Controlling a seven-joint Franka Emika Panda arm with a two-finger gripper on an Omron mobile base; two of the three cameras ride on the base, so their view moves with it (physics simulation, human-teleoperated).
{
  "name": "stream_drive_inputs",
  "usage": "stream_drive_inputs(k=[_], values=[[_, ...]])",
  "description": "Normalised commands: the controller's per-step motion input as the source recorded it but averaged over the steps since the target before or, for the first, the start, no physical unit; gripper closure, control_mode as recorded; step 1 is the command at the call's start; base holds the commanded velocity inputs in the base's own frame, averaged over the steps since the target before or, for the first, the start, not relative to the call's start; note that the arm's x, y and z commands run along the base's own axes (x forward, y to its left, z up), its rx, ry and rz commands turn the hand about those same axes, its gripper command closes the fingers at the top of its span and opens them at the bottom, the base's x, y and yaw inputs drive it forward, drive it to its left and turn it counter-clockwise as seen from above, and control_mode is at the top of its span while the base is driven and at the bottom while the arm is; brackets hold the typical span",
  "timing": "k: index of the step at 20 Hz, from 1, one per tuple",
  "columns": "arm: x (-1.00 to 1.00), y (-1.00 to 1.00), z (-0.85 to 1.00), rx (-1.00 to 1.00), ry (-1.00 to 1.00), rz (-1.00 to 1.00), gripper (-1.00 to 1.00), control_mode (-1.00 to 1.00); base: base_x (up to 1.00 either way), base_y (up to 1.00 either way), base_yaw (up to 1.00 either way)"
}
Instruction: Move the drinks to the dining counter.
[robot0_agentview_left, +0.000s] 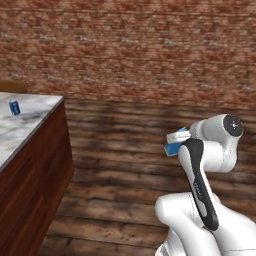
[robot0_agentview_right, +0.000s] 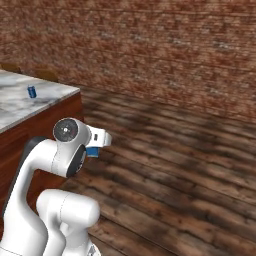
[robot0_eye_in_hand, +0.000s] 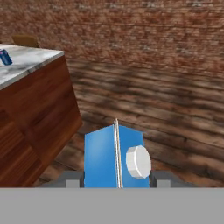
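My gripper (robot0_eye_in_hand: 117, 180) is shut on a blue carton (robot0_eye_in_hand: 107, 157) with a white round cap, one finger on each side of it. The arm is folded back, so the carton (robot0_agentview_left: 172, 148) hangs over the wooden floor beside the white upper arm, and its blue corner peeks out under the hand (robot0_agentview_right: 92, 151). A blue-and-white can (robot0_agentview_left: 14, 107) stands upright on the dining counter (robot0_agentview_left: 35, 112), a marble top on a reddish-brown wood base, to my left. The can (robot0_agentview_right: 32, 92) is also far left in the hand view (robot0_eye_in_hand: 5, 57).
Dark wooden plank floor (robot0_agentview_left: 125, 150) stretches ahead to a red brick wall (robot0_agentview_left: 140, 50). The counter's wooden side (robot0_eye_in_hand: 39, 118) is close on the left. A brown chair back (robot0_eye_in_hand: 25, 40) shows beyond the counter.
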Motion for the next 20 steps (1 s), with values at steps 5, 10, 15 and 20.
stream_drive_inputs(k=[5,10,15,20], values=[[0.0,0.0,0.0,0.0,0.0,0.0,1.0,1.0,0.4,0.17,0.16],[0.0,0.0,0.0,0.0,0.0,0.0,1.0,1.0,0.45,0.14,0.16],[0.0,0.0,0.0,0.0,0.0,0.0,1.0,1.0,0.55,0.11,0.16],[0.0,0.0,0.0,0.0,0.0,0.0,1.0,1.0,0.61,0.09,0.15]])
